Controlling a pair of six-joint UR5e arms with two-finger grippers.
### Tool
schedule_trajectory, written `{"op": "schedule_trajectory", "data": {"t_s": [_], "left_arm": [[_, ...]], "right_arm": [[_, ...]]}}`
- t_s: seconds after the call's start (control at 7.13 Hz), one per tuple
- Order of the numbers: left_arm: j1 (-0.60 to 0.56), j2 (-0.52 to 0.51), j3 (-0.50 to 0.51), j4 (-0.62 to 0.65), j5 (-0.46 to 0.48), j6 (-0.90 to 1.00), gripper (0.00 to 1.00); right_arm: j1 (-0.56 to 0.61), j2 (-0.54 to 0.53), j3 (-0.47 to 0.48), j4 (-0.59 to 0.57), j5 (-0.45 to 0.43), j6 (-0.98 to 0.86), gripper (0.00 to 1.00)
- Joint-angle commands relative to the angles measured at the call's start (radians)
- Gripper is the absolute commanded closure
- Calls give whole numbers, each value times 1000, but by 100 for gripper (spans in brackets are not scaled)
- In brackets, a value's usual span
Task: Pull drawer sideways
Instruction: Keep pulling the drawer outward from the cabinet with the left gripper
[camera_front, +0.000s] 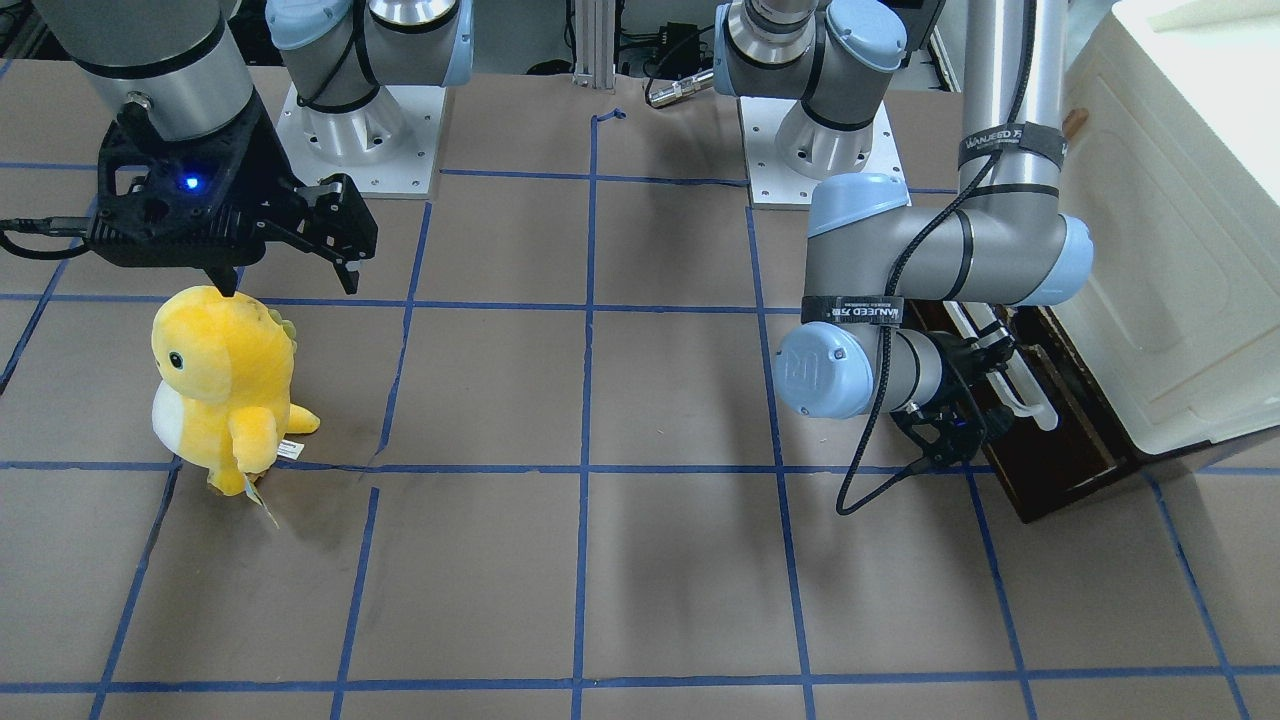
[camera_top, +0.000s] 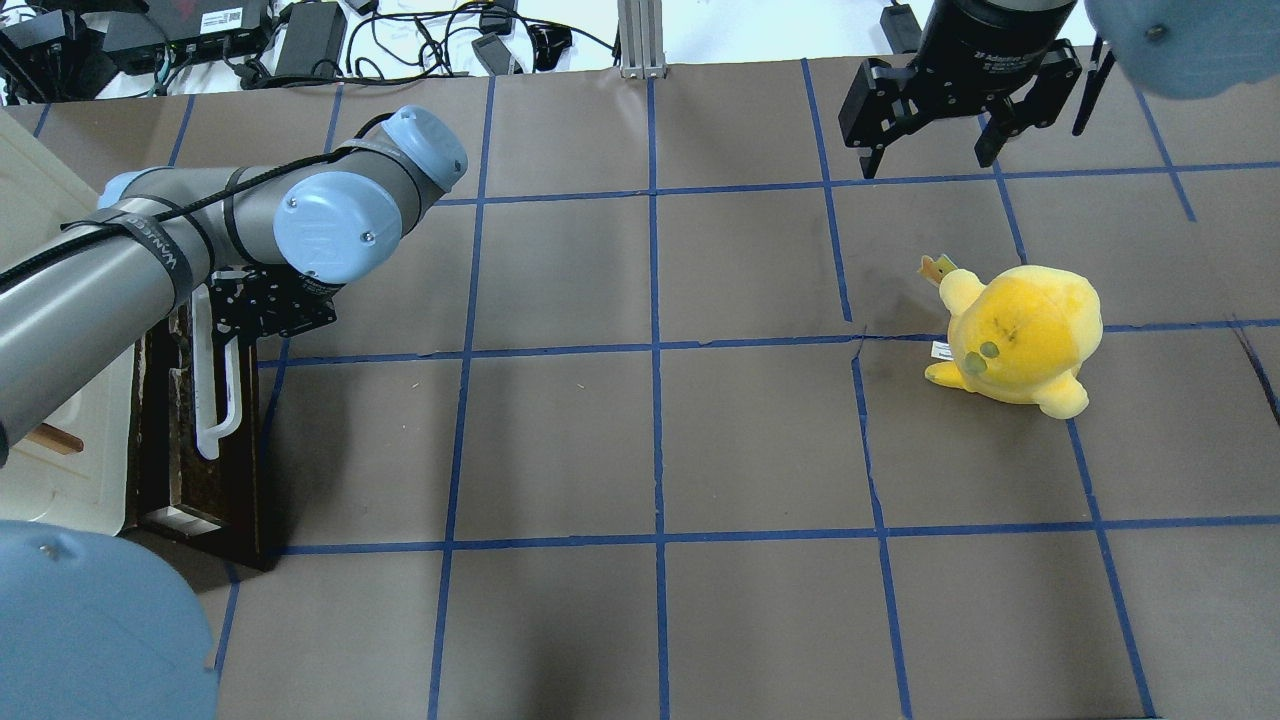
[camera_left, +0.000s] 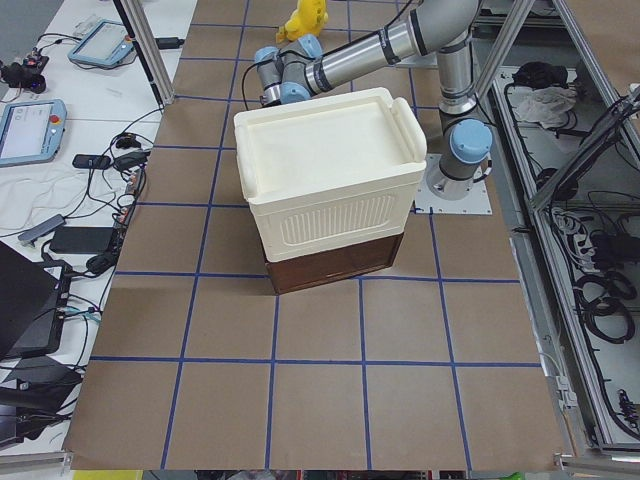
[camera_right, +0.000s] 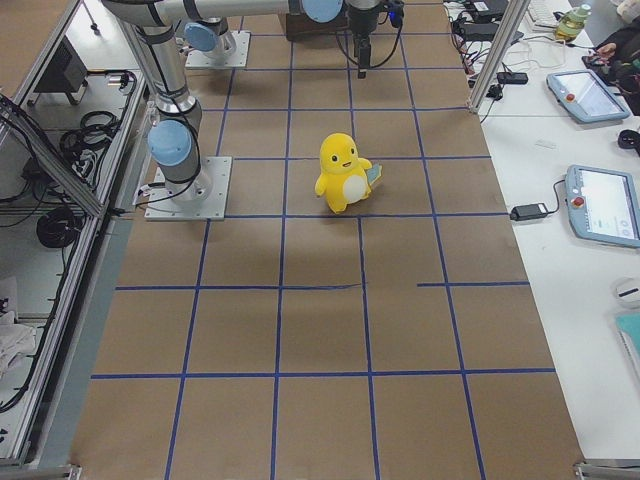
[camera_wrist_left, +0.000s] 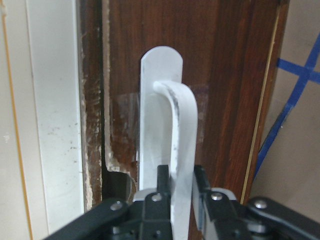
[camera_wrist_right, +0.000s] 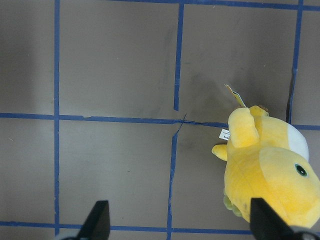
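Note:
The dark brown drawer (camera_top: 185, 470) sticks out a little from under the white cabinet (camera_top: 60, 470) at the table's left end. It also shows in the front-facing view (camera_front: 1070, 445). My left gripper (camera_wrist_left: 181, 175) is shut on its long white bar handle (camera_wrist_left: 177, 120), with the fingers clamped on either side near one end. The same gripper (camera_top: 265, 305) and handle (camera_top: 207, 430) show from overhead. My right gripper (camera_top: 927, 165) is open and empty, hovering above the table's far right.
A yellow plush toy (camera_top: 1020, 335) stands on the brown paper near the right gripper and shows in the right wrist view (camera_wrist_right: 270, 170). Blue tape lines grid the table. Cables and power bricks (camera_top: 310, 40) lie beyond the far edge.

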Motion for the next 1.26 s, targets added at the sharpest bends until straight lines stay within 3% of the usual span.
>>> {"op": "schedule_trajectory", "data": {"t_s": [0.0, 1.12], "left_arm": [[-2, -1, -3, -11, 1, -2, 100], [-20, -2, 8, -51, -38, -22, 100]], "right_arm": [[0, 0, 0, 0, 0, 0, 0], [0, 0, 0, 0, -1, 0, 0]]}}
